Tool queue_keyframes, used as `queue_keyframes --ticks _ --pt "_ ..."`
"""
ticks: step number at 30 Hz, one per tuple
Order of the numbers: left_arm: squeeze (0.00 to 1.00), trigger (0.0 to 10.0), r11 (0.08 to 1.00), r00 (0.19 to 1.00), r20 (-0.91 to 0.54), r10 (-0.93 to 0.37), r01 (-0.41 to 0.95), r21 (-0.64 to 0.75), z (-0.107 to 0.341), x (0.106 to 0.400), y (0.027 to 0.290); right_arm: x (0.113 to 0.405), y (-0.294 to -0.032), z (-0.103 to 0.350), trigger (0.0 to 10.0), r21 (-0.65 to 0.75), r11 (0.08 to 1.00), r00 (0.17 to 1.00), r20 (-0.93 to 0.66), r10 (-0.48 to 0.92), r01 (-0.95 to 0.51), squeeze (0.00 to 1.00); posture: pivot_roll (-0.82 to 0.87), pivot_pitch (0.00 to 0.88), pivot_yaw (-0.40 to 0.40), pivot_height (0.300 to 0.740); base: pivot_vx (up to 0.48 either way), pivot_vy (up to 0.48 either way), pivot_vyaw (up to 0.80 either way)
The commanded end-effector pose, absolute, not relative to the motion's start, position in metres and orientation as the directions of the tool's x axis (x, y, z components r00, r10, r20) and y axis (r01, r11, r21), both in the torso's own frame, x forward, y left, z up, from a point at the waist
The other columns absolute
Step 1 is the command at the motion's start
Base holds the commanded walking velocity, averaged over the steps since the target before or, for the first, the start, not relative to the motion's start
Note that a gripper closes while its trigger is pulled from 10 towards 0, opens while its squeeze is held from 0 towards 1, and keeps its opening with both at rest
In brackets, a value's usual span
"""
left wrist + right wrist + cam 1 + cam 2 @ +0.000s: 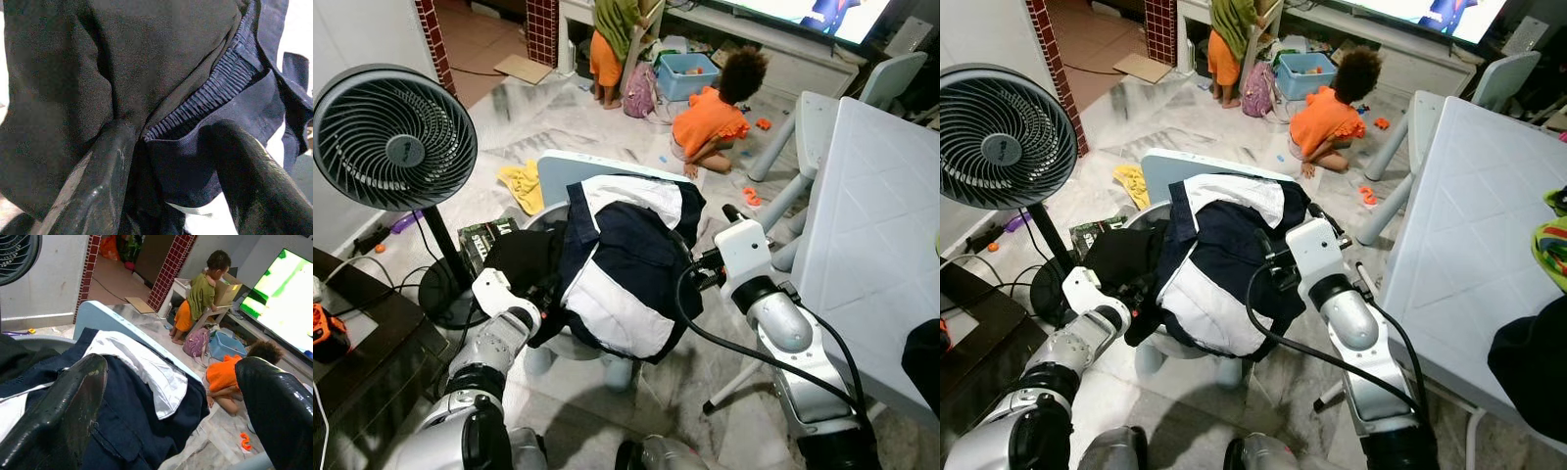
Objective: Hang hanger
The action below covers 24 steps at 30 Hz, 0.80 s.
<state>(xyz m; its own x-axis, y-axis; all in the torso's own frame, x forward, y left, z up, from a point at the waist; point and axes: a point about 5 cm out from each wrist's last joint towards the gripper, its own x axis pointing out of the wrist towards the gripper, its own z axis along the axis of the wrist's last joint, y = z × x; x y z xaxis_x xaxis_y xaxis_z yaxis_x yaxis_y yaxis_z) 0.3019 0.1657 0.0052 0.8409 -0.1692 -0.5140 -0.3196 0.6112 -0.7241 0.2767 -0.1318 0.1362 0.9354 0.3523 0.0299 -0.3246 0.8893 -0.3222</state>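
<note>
- White table [871, 225]: ribbed plastic, filling the frame's right edge; a narrow strip of marble floor [524, 122] separates it from the chair.
- Pale blue chair [1175, 166]: centre frame, heaped with a navy-and-white garment [622, 259] and a black cloth [63, 98].
- Pedestal fan [391, 137]: upper left.
- Right gripper [176, 401]: fingers wide apart, touching nothing, beside the pile.
- Left gripper [171, 161]: fingers spread, pressed into the cloth folds.
- Hanger: possibly buried; not discernible.

i saw even indoor daylight in both head views, sharp throughout, with soft shadows under the chair [607, 367]. the television [286, 303] glared and washed out in the right wrist view. the left wrist view was dim, its near fingers [98, 181] soft and blurred.
</note>
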Motion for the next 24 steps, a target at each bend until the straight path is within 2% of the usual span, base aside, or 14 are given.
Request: queue_keyframes --ticks 1,6,9,10,24 --pt "0.00 10.0 0.594 0.810 -0.547 -0.211 -0.338 -0.729 -0.006 0.293 0.158 0.278 -0.133 0.138 10.0 -0.334 0.886 0.936 0.031 0.352 -0.322 0.00 -0.07 0.105 -0.134 0.740 0.000 0.000 0.00" --pt "0.00 10.0 0.582 0.809 -0.530 -0.256 -0.309 -0.753 -0.001 0.298 0.151 0.278 -0.135 0.138 10.0 -0.339 0.885 0.937 0.031 0.349 -0.318 0.00 -0.09 0.094 -0.136 0.740 0.000 0.000 0.00" --pt "0.00 10.0 0.612 0.784 -0.558 -0.272 -0.307 -0.729 -0.002 0.298 0.146 0.278 -0.135 0.138 10.0 -0.342 0.885 0.937 0.030 0.347 -0.317 0.00 -0.09 0.094 -0.135 0.740 0.000 0.000 0.00" --pt "0.00 0.0 0.627 0.775 -0.575 -0.264 -0.315 -0.712 -0.004 0.297 0.147 0.277 -0.134 0.138 10.0 -0.343 0.884 0.937 0.030 0.348 -0.318 0.00 -0.09 0.095 -0.136 0.740 0.000 0.000 0.00" --pt "0.00 0.0 0.724 0.782 -0.618 -0.086 -0.377 -0.578 -0.008 0.294 0.178 0.277 -0.133 0.137 10.0 -0.344 0.883 0.937 0.027 0.348 -0.318 0.00 -0.08 0.101 -0.137 0.740 0.000 0.000 0.00"
